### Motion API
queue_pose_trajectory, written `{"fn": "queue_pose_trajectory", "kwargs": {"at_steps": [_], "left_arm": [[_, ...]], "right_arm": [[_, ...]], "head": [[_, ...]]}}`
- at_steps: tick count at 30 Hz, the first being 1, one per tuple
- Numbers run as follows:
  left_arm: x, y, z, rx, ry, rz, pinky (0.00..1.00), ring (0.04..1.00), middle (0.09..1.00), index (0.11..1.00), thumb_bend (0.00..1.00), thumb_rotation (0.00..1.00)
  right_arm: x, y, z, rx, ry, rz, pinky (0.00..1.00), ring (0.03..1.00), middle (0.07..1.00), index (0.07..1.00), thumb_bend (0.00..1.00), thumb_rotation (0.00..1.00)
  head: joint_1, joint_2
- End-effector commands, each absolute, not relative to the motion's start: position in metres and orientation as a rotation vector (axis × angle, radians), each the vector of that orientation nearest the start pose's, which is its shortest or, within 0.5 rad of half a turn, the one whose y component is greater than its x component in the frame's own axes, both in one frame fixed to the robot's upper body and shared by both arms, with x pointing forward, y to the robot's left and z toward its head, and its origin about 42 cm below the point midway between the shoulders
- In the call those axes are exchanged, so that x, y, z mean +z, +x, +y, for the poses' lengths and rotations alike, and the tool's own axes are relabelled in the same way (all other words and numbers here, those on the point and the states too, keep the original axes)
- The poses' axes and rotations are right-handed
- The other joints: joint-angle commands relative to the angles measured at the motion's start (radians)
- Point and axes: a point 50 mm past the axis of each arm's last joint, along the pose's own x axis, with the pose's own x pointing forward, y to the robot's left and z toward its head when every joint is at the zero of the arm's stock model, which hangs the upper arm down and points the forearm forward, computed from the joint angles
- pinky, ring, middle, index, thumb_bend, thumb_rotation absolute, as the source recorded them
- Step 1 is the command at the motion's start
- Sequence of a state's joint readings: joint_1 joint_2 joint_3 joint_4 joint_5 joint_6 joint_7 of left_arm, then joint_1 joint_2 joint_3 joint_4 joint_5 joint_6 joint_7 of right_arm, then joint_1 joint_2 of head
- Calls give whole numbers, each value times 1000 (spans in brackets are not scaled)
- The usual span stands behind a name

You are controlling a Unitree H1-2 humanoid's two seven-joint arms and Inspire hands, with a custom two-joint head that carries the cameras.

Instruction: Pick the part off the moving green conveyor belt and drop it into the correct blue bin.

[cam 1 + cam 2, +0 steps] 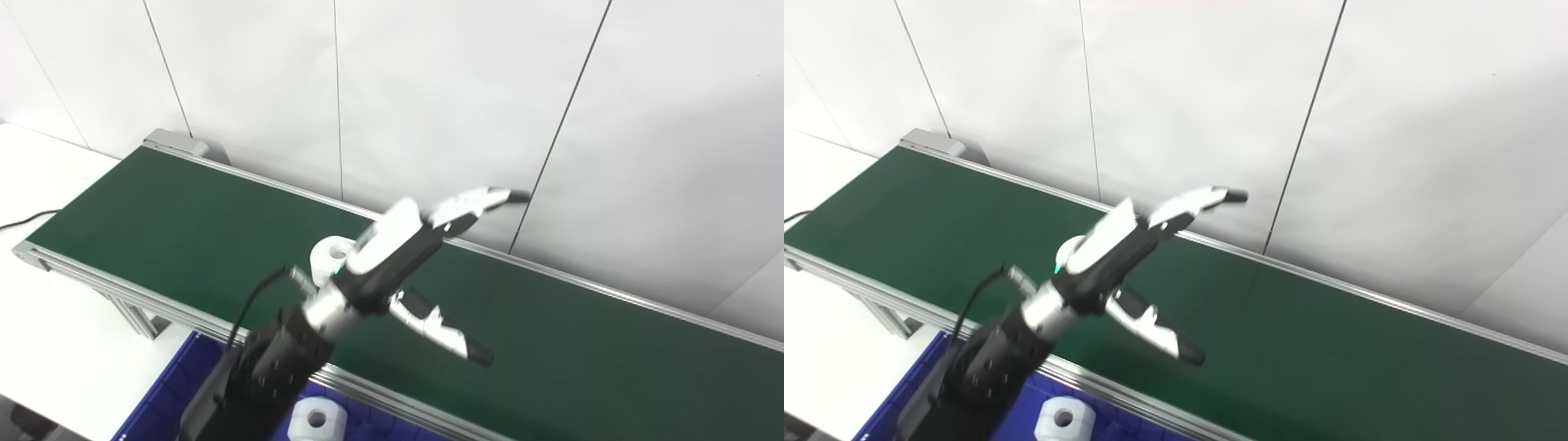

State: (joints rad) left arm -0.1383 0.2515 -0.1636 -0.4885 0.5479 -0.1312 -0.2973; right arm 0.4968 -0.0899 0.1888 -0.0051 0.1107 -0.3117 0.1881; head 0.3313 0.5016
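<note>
The left robot hand [398, 257] is held over the green conveyor belt [184, 220], its fingers [478, 202] and thumb spread apart and empty. The white part [331, 254] lies on the belt just behind its wrist, partly hidden. Another white part [317, 419] sits in the blue bin [177, 380] below the forearm.

A factory-style test cell or robotics lab — a green conveyor belt [184, 214] in an aluminium-profile frame [110, 288] runs along plain white wall panels [429, 92], with a blue parts bin [159, 392] just below the belt's near edge.
</note>
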Motion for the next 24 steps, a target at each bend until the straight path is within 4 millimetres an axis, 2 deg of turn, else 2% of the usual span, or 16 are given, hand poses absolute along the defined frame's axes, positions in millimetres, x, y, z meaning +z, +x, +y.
{"fn": "queue_pose_trajectory", "kwargs": {"at_steps": [1,4,9,14,19,24], "left_arm": [[262,294,208,-374,1017,-663,915,946,931,928,889,418],[261,311,219,-369,1158,-616,929,940,921,924,912,377],[248,334,239,-365,1354,-486,879,890,873,898,987,286],[234,346,254,-370,1382,-358,840,869,861,889,1000,199],[220,350,264,-370,1376,-234,851,887,884,909,1000,186],[201,346,262,-352,1340,-138,779,893,899,922,1000,191]], "right_arm": [[32,98,-201,236,100,102,896,875,919,946,884,1000],[31,97,-200,237,100,108,899,878,921,946,891,1000],[31,97,-199,239,104,121,903,886,922,946,914,1000],[31,97,-199,242,101,126,908,888,922,944,909,1000],[33,96,-197,244,106,126,917,892,922,940,896,1000],[34,96,-196,243,104,125,913,891,920,935,904,1000]], "head": [[-2,4],[-7,6],[-9,8],[-13,13],[-15,18],[-19,21]]}}
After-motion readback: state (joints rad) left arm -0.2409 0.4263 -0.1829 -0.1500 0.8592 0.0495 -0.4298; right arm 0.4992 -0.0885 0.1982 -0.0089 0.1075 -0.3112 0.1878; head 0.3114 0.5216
